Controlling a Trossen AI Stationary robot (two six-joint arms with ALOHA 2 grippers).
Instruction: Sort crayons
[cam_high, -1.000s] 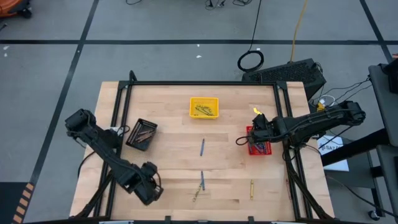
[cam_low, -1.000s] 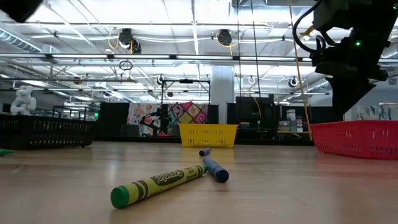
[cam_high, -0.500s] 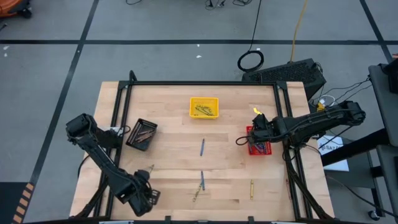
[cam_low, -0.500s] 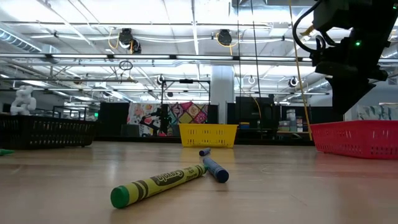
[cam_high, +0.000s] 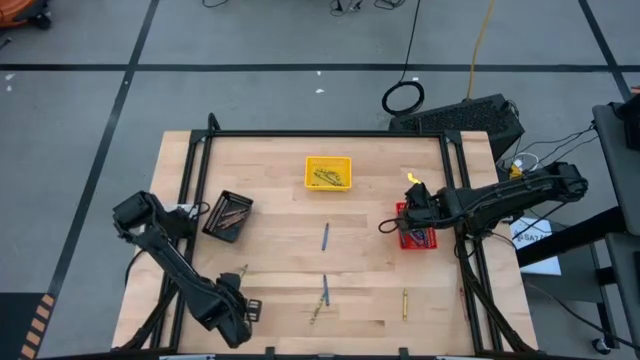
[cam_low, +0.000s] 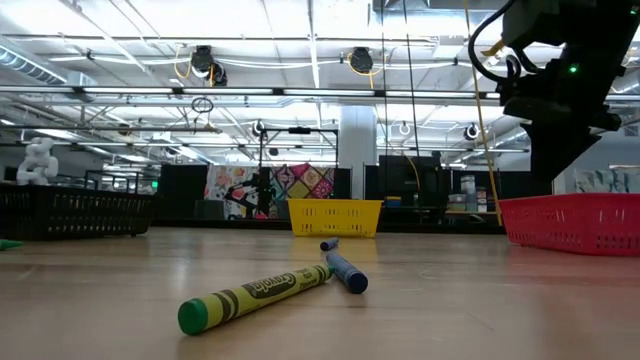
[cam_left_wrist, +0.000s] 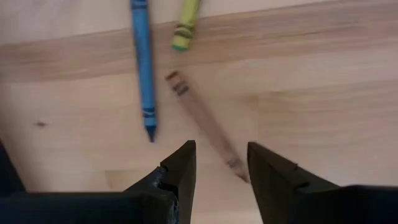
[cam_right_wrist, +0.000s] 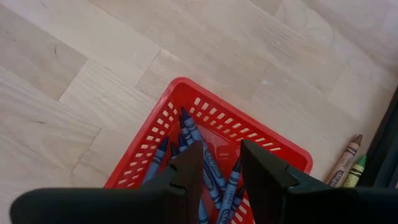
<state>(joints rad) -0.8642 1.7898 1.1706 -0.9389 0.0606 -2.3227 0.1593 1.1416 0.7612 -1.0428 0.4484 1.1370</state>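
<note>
Now left gripper (cam_left_wrist: 221, 163) shifted nearer the brown crayon (cam_left_wrist: 206, 125), jaws parted, right gripper (cam_right_wrist: 219, 163) unmoved above red tray (cam_right_wrist: 261, 140), jaws apart, empty

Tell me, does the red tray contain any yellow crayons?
No, the red tray under the right gripper holds only blue crayons.

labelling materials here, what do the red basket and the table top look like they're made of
Red basket: probably moulded plastic, glossy, with walls pierced by even rows of slots. Table top: pale wood, apparently joined planks with a smooth matte finish; grain lines and board seams show.
</note>
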